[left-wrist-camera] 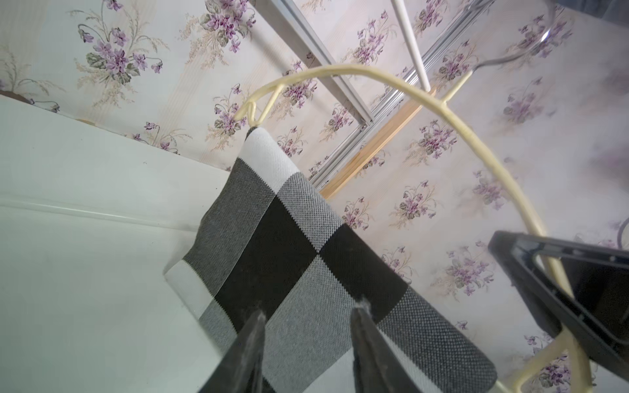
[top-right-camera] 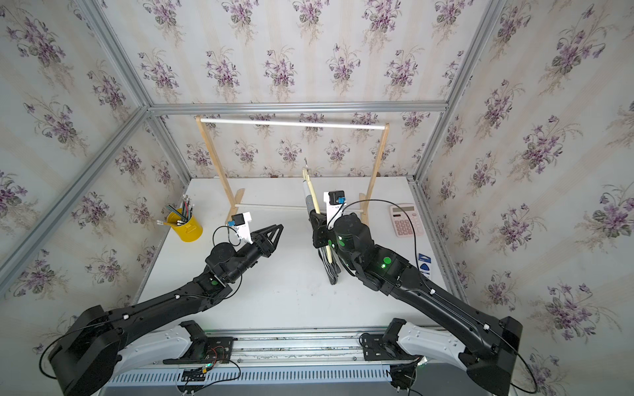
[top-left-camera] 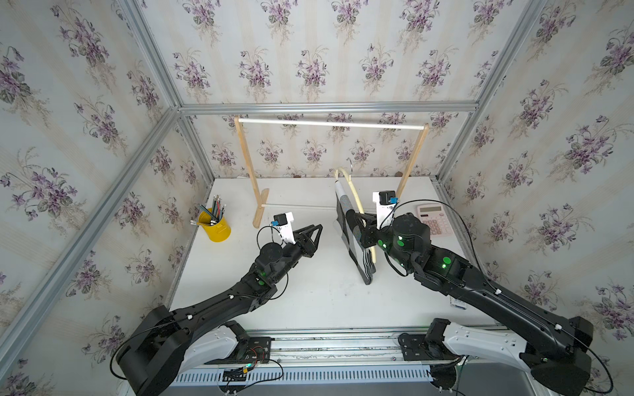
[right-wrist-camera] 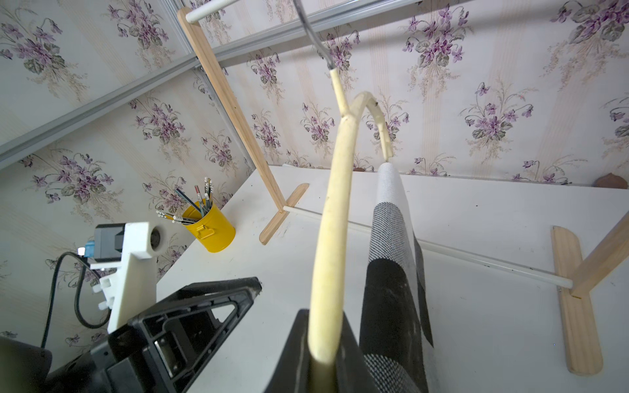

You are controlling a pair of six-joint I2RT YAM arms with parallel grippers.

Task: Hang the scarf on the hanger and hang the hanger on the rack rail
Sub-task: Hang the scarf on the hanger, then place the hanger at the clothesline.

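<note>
While right end effector (right-wrist-camera: 322,335) clamps hanger (right-wrist-camera: 335,204), checkered scarf (left-wrist-camera: 272,245) draped over it

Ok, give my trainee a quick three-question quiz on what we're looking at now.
1. True or false: the left gripper is clamped on the scarf.
2. Which gripper holds the hanger? A) left gripper B) right gripper C) neither
3. Fill in: the yellow cup holds ____.

Key:
1. False. It is open and clear of the scarf, which hangs over the hanger's lower bar.
2. B. It is shut on one arm of the hanger.
3. Pencils.
</note>
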